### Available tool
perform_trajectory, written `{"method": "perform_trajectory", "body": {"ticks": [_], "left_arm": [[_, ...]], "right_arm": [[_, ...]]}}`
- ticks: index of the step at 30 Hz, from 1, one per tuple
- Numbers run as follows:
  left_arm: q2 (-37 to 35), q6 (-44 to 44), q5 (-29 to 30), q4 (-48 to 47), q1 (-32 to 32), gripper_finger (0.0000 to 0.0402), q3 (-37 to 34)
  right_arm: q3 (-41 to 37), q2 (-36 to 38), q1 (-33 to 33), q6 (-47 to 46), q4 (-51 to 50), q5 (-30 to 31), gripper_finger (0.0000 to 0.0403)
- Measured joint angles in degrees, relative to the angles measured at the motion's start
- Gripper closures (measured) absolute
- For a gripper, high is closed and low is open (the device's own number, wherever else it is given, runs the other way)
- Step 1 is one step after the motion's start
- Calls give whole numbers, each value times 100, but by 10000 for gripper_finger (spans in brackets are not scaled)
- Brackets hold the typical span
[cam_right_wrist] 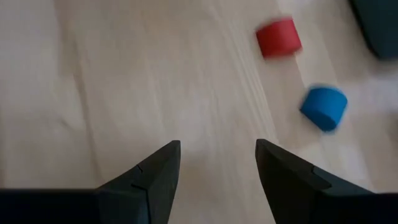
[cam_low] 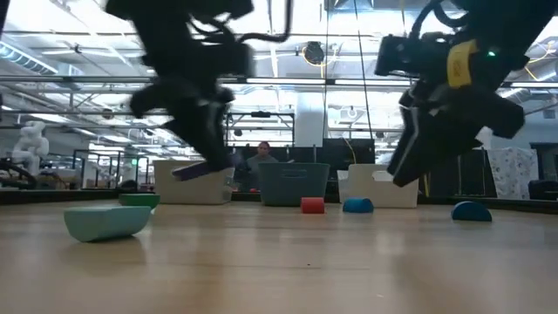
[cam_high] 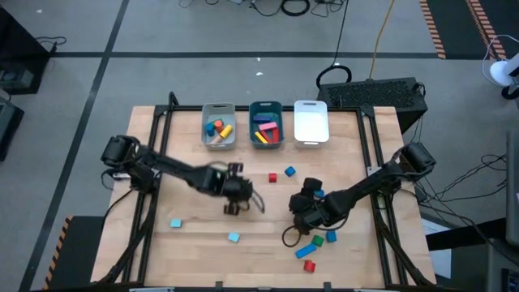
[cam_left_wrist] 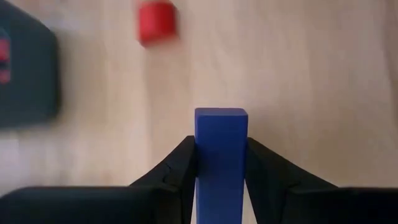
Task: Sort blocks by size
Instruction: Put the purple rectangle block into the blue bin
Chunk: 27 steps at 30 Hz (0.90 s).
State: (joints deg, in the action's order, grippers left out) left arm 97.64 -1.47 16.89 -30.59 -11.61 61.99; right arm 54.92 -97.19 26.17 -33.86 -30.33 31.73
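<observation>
We see the left end effector [cam_high: 235,200] over the middle of the table [cam_high: 195,243], its fingers [cam_left_wrist: 177,165] closed on a long blue bar [cam_left_wrist: 220,162] that stands out between them in the left wrist view; a red cube [cam_left_wrist: 156,22] lies on the wood beyond it. The right end effector [cam_high: 304,212] hangs right of centre, its fingers [cam_right_wrist: 158,177] spread apart with nothing between them, bare wood showing in the gap; its wrist view shows a red block [cam_right_wrist: 278,37] and a blue cylinder [cam_right_wrist: 323,107] farther off. At the far edge we find three trays side by side: a grey tray [cam_high: 204,130] holding orange, blue and yellow pieces, a teal tray [cam_high: 252,109] holding red, pink and yellow pieces, and a white tray [cam_high: 310,122]. Loose on the table are a blue block [cam_high: 289,171] right of the small red cube [cam_high: 272,177], two cyan blocks [cam_high: 175,222] near the left arm, and a cluster of green, blue and red pieces [cam_high: 316,240] just near the right end effector.
</observation>
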Motion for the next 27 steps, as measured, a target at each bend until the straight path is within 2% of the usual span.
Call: {"method": "perform_trajectory", "body": {"ticks": [4,11,17,22,27], "left_arm": [[-11,-749,-264,467,713,291,73],[-15,-1264,-302,474,1692,292,631],[57,-1244,-334,542,2420,292,1343],[305,-1382,-784,841,3003,292,1809],[922,-1401,-1203,722,3392,292,2227]], "right_arm": [[-2,2,96,-231,-518,-155,202],[-2,2,323,2,-948,-1093,202],[-2,2,363,18,-958,-1266,202],[-2,2,398,197,-918,-1456,202],[-2,5,450,562,-839,-1715,202]]}}
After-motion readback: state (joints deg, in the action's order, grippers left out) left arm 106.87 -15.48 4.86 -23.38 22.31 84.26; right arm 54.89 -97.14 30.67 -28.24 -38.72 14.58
